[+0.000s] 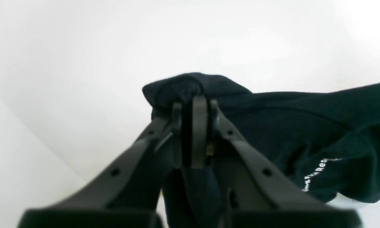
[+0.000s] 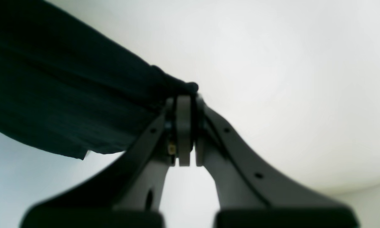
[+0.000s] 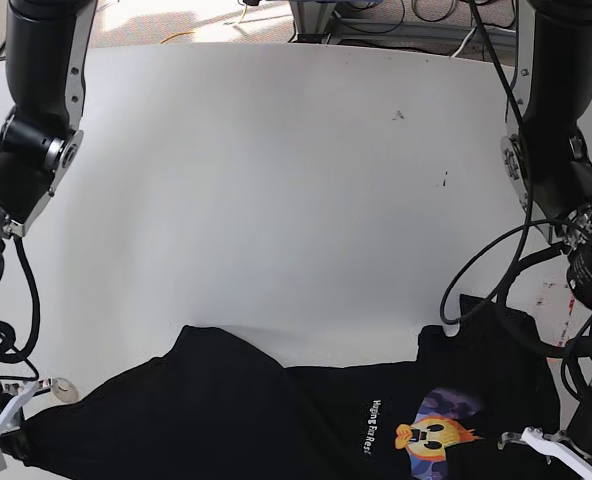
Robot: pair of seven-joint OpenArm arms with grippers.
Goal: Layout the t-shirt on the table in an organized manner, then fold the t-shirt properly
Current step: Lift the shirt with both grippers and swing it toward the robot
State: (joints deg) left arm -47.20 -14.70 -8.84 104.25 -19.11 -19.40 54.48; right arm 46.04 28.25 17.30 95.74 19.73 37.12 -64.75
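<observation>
My right fingers [image 2: 186, 95] clamped together on bunched edge of t-shirt [image 3: 306, 420], at its left end in base view. T-shirt stretched in the air between my grippers, print showing. My left fingers [image 1: 196, 101] pinched shut on t-shirt's right end.

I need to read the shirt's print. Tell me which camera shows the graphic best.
The base view: the t-shirt is held up in the air between both grippers, with its graphic and white lettering showing. The left wrist view catches only a lettering fragment beside the left gripper. The right wrist view shows plain cloth pinched by the right gripper.
</observation>
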